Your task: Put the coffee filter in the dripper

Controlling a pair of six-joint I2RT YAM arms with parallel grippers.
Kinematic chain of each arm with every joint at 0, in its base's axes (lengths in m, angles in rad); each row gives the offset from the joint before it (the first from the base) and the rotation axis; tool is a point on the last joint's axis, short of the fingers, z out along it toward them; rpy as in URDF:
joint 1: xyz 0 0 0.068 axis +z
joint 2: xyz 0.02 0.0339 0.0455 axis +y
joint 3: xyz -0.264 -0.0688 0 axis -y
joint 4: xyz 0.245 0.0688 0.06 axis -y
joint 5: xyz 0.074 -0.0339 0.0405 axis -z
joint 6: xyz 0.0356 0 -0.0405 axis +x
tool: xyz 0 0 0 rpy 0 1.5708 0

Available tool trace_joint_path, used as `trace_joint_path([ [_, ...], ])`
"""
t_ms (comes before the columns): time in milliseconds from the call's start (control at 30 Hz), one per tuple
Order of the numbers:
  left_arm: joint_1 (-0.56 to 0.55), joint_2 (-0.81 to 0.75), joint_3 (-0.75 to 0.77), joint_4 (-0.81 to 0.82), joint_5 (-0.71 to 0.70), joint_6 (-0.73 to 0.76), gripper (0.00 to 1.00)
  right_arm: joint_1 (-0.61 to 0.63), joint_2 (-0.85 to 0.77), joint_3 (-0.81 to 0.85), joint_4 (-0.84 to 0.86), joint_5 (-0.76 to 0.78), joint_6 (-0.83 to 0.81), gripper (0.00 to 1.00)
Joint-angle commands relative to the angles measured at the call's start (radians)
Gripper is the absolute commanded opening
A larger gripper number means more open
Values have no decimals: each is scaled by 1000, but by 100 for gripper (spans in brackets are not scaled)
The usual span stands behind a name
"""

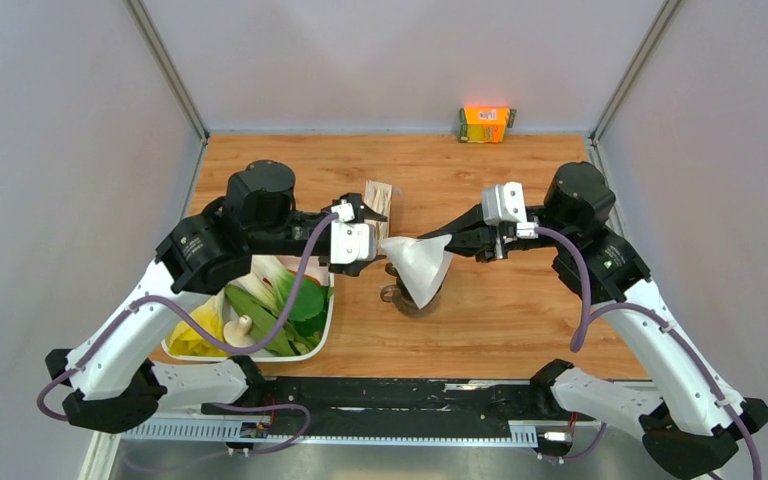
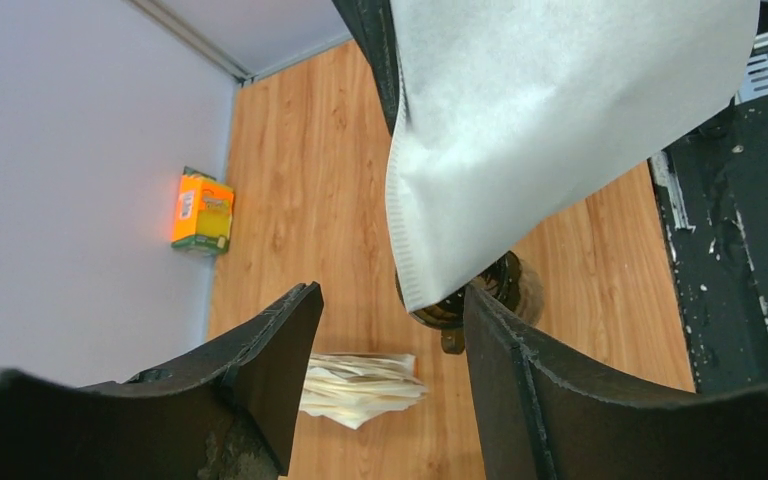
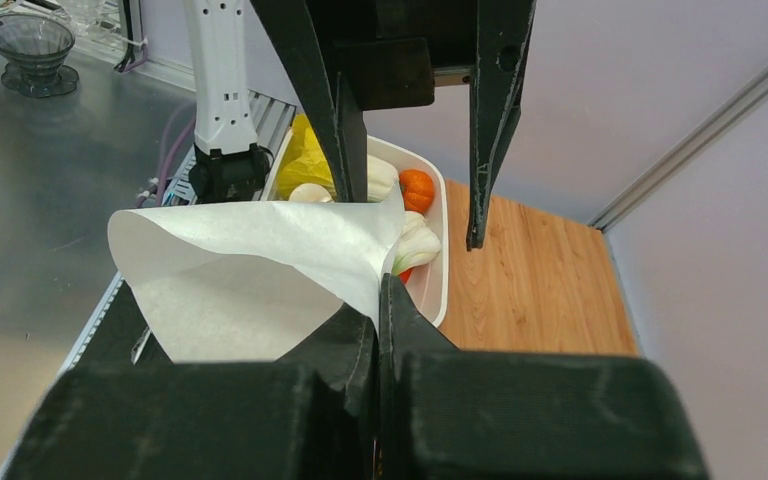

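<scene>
Nearly there: the right pincer (image 3: 378,292) grips the coffee filter (image 1: 420,264) over the dripper (image 2: 491,288) (left pincer (image 2: 390,292) open), not yet seated.

Arms angled inward, left gripper (image 2: 390,295) spread wide, right gripper (image 3: 380,295) pinching coffee filter (image 3: 250,265) (jaws together)

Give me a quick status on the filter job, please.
Right gripper, jaws shut on coffee filter. Filter hangs over dripper, not yet in. Left gripper, jaws open, empty, close beside. Nothing between filter and dripper.
</scene>
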Motion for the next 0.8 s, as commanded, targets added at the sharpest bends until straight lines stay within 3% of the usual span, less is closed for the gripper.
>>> trace_joint_path([
  [0,-47,13,36,11,-50,115,63,11,13,24,-17,-37,0,0],
  [300,-133,18,35,-11,-133,204,50,12,28,29,-32,-29,14,0],
  [567,-144,10,25,-18,-153,201,38,12,24,39,-36,-31,12,0],
  [767,-144,-5,6,8,-158,173,18,13,14,41,-35,-22,2,3],
])
